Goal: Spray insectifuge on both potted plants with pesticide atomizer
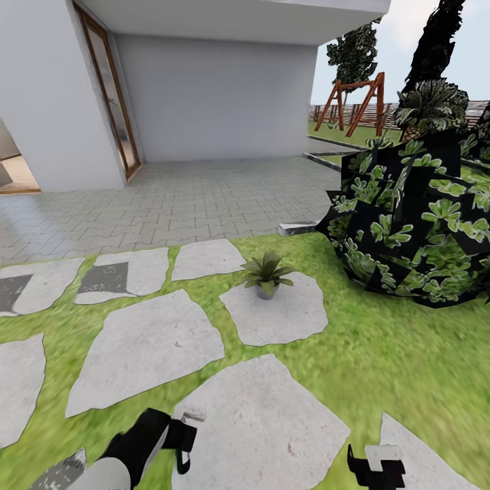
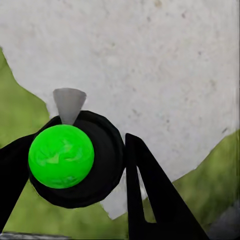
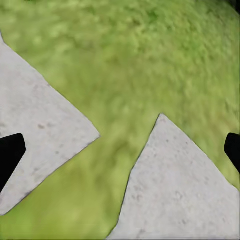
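Pickup appears complete. The left gripper (image 2: 95, 175) is clamped on the spray bottle (image 2: 62, 155), seen end-on in the left wrist view as a bright green round face in a dark ring, with a pale cone-shaped nozzle at its edge. In the head view a pale part of the left gripper shows low at left, above a stepping stone (image 1: 265, 422).

Spraying remains, by this judgement. One potted plant (image 1: 266, 273) stands ahead on a stepping stone, left of the large leafy bush (image 1: 415, 224).

The right gripper (image 3: 120, 150) hangs over the lawn (image 3: 140, 60) with fingers wide apart, holding nothing.

No readable writing or brand marking is visible.
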Tool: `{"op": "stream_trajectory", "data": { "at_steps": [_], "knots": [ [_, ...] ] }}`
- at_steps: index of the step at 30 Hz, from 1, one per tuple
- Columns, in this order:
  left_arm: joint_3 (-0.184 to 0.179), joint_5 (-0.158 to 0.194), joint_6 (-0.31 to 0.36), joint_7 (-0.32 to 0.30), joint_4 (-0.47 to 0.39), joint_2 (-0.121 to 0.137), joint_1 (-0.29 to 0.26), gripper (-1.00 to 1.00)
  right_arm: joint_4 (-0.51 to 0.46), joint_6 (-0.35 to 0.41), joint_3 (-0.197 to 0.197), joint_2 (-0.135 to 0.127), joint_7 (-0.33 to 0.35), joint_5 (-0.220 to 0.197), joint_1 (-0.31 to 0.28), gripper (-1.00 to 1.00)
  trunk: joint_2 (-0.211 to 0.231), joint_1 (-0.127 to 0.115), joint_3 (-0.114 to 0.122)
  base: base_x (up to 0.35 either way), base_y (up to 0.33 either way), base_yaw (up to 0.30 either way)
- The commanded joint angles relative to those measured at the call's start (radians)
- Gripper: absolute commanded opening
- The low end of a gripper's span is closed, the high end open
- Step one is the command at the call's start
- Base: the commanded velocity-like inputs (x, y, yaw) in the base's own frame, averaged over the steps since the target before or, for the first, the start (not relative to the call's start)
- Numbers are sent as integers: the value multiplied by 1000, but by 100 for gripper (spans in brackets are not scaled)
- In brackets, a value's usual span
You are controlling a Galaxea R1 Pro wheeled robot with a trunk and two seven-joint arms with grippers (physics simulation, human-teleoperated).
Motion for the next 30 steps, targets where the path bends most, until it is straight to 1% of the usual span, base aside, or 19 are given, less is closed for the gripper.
{"op": "stream_trajectory", "data": {
  "at_steps": [1, 4, 7, 9, 12, 15, 21, 30],
  "knots": [
    [6, -12, 17, -8, -10, -7, 0, -100, 1, -1, -3, 1, -7, 9, 0, 100, 0, 0, -1, 0, 0, 0],
    [5, -11, 39, -7, -44, -16, -1, -100, 2, -1, -3, 2, -7, 7, -1, 100, 0, 0, -1, 0, 0, 0],
    [7, -11, 46, -6, -85, -17, -1, -100, 2, -1, -3, 4, -7, 7, -1, 100, 0, 0, -1, 54, 0, 0],
    [7, -12, 63, -6, -114, -17, 1, -100, 2, -1, -3, 5, -6, 6, -1, 100, 0, 0, -1, 232, 0, 0],
    [5, -12, 96, -5, -131, -17, 9, -100, 7, 0, -3, 6, -6, 5, 0, 100, 0, 0, -1, 300, 0, 0],
    [5, -13, 118, -4, -143, -18, 14, -100, 47, -2, -3, 7, -8, 4, 0, 100, 0, 0, -1, 325, -23, 0],
    [6, -11, 121, -4, -175, -19, 16, -100, 58, -4, -3, 6, -11, 5, 1, 100, 0, 0, -1, 295, -133, 0],
    [6, -10, 120, -5, -179, -21, 16, -100, 61, -3, -3, 7, -10, 5, 1, 100, 0, 0, -1, 246, -189, 0]
  ]
}}
